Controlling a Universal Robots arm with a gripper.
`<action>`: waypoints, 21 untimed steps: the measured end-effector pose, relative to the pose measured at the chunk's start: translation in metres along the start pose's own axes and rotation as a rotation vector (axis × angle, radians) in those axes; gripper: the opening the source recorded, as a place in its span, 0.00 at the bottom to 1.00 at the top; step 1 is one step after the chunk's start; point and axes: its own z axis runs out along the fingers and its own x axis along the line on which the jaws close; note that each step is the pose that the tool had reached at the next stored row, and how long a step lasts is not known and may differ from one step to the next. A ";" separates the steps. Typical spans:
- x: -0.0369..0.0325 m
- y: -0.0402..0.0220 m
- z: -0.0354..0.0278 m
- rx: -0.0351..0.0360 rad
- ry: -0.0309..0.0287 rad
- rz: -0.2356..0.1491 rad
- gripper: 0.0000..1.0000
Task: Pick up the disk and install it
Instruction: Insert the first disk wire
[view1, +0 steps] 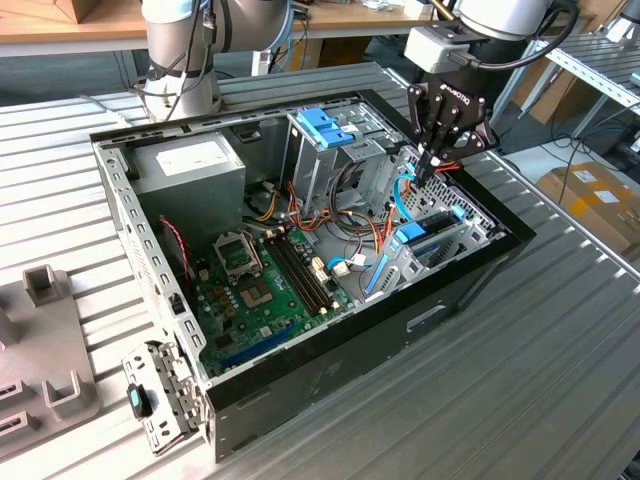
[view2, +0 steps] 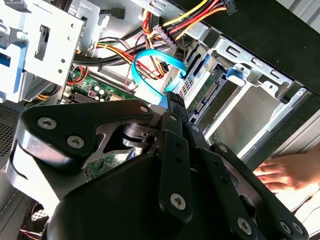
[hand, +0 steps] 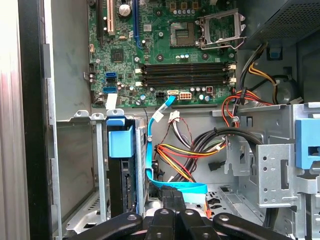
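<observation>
Currently the gripper (view1: 428, 168) hangs low inside the open computer case (view1: 330, 385), over the drive bay (view1: 455, 215) at the exterior view's right. Fingers pressed together; tips meet the light-blue data cable (hand: 155, 150) in both wrist views. Cannot tell whether the cable is pinched. The disk (hand: 120, 182) stands on edge in the bay slot, blue carrier tab on top, apart from the gripper. Motherboard (view1: 260, 290) lies beyond. A person's hand (view2: 292, 172) rests outside the case wall in the second wrist view.
</observation>
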 end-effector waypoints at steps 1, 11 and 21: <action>0.0000 0.0000 0.0000 0.0000 0.0001 0.000 0.18; 0.0001 0.0000 0.0004 0.0001 0.0011 0.000 0.18; 0.0007 0.0000 0.0006 0.0002 0.0033 0.000 0.25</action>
